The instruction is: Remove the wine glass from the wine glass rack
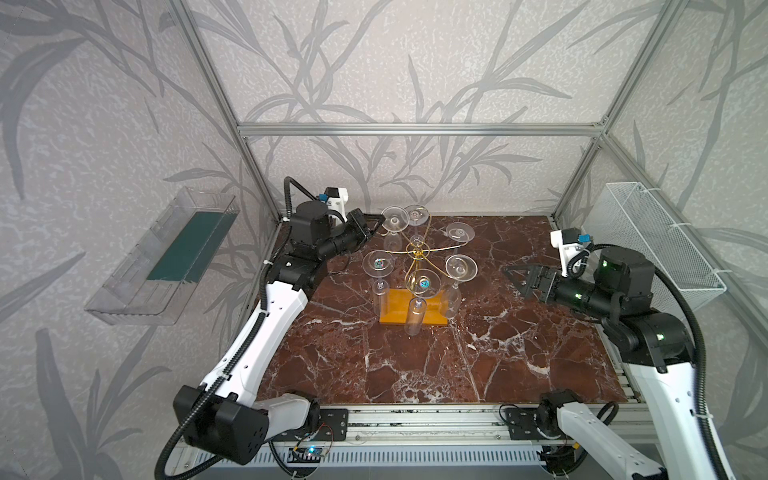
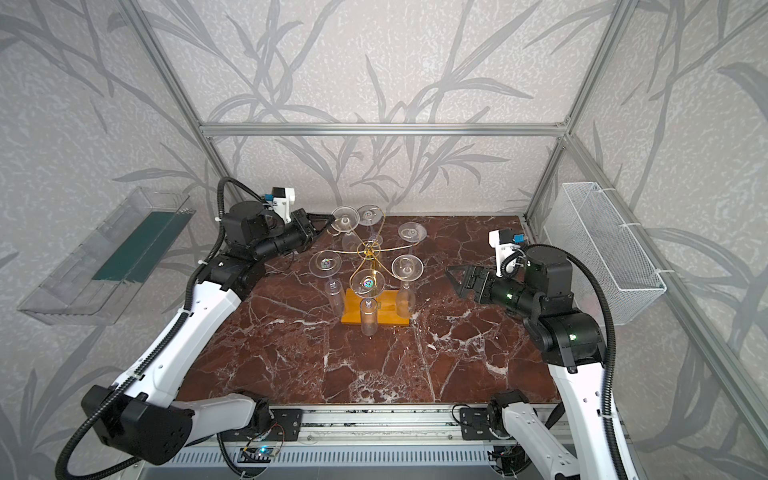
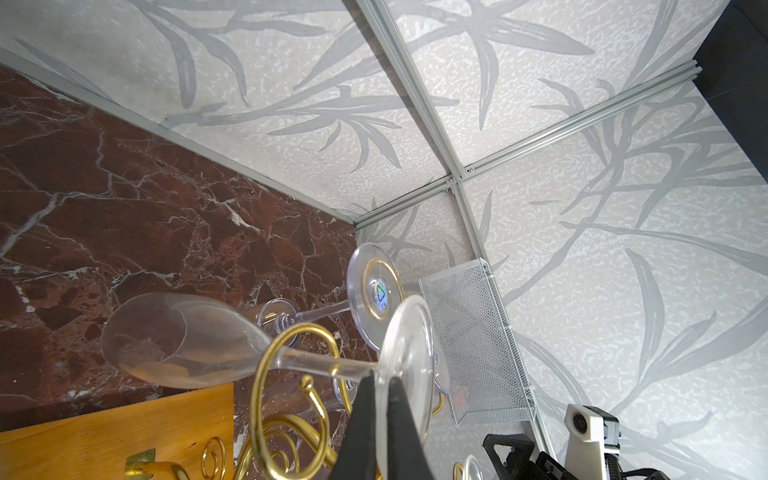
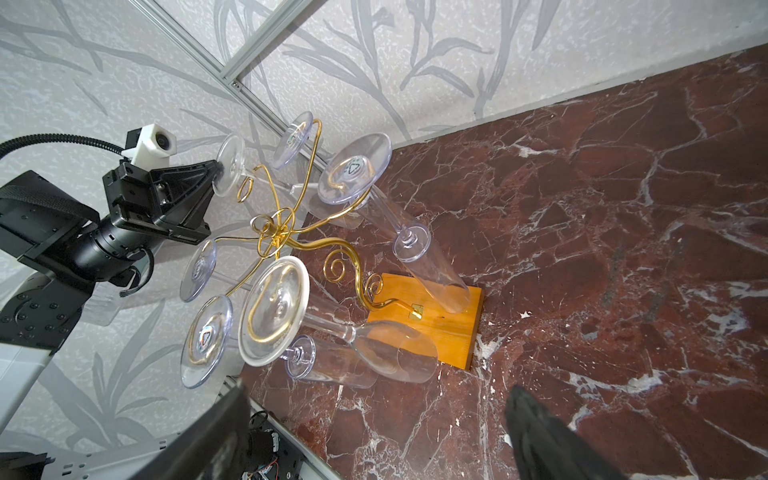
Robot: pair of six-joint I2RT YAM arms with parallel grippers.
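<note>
**Left gripper (image 3: 379, 386) clenched on the foot of a hanging clear plastic-looking wine glass (image 3: 187, 336)**

I pinch the rim of its flat round foot. The glass hangs bowl-down from a curled arm at the back left of the thin gold wire wine glass rack (image 1: 417, 249), above the rack's rectangular orange wooden base (image 1: 399, 309). I judge it light, stiff, slick and easily cracked. The thin foot edge may twist or slip between my pads, so the stem just under the foot looks the surer hold. My right gripper (image 1: 513, 281) hovers beside the rack, spread wide and empty.
</note>
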